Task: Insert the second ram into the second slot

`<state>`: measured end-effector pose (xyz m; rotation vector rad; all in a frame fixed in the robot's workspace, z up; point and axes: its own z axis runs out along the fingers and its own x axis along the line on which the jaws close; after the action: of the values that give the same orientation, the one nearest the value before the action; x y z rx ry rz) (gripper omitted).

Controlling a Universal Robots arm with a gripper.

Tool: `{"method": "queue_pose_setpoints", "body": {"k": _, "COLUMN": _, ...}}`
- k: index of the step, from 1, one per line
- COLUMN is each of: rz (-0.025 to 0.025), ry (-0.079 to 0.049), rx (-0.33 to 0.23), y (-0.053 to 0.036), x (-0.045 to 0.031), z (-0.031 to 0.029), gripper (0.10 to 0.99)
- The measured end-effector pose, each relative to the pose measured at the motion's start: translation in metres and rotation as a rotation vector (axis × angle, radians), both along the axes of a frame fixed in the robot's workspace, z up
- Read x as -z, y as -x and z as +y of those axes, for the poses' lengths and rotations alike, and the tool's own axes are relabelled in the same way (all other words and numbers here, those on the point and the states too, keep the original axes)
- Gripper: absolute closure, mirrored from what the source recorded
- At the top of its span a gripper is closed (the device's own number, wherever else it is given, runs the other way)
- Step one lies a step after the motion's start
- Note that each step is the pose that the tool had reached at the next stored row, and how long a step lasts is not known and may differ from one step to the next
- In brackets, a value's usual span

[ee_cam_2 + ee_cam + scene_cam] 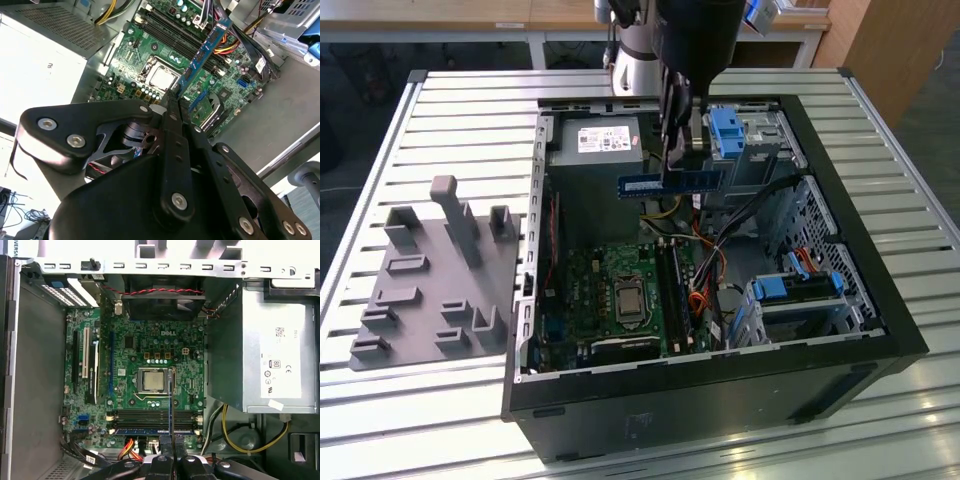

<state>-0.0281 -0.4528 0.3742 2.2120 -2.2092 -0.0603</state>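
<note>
From my station I see that the hand (172, 97) is matte black, built from flat linkage bars that are joined with round silver screws (180, 201). Its two fingers (175, 145) are thin and narrow. In the exterior view the arm (632, 45) has a rounded silver-grey joint and a bulky black wrist part (698, 35).

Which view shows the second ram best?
The exterior view: the second ram shows side-on, nearly full length. The second wrist view shows it foreshortened; in the first wrist view it is a thin edge-on line.
</note>
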Motion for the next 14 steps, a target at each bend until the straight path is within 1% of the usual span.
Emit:
{"method": "queue_pose_setpoints", "body": {"k": 9, "rz": 0.0000, "ry": 0.000, "rx": 0.002, "y": 0.0000, "x": 0.0000, "z": -0.0052, "gripper": 0.957}}
{"method": "queue_pose_setpoints", "body": {"k": 14, "rz": 0.0000, "ry": 0.000, "rx": 0.003, "y": 0.0000, "x": 0.0000, "z": -0.0067, "gripper": 0.957}}
